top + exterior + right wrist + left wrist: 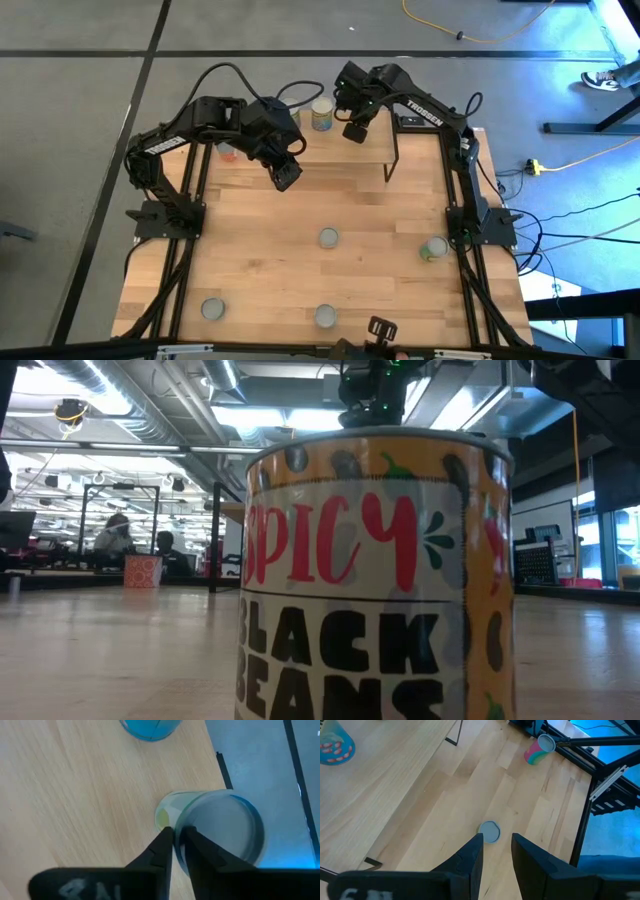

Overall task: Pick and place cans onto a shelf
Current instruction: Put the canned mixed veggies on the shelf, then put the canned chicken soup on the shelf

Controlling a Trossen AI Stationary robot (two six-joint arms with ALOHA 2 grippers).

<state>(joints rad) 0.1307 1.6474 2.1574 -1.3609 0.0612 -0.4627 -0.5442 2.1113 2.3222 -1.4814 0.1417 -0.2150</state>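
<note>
Closest to the low camera, can (375, 575) labelled "SPICY BLACK BEANS", right end effector (177, 836) narrowly parted over shelf can (215, 830)

Open-plan lab – exposed ducts (150, 405), desks

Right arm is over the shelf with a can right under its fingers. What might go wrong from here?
1. The yellow-green can stands close to the shelf edge; a nudge from the right gripper as it lifts away might tip it off.
2. A blue can stands nearby on the same plank; a sideways swing might clip it.
3. The left gripper hangs near the shelf, so the arms may crowd.
</note>
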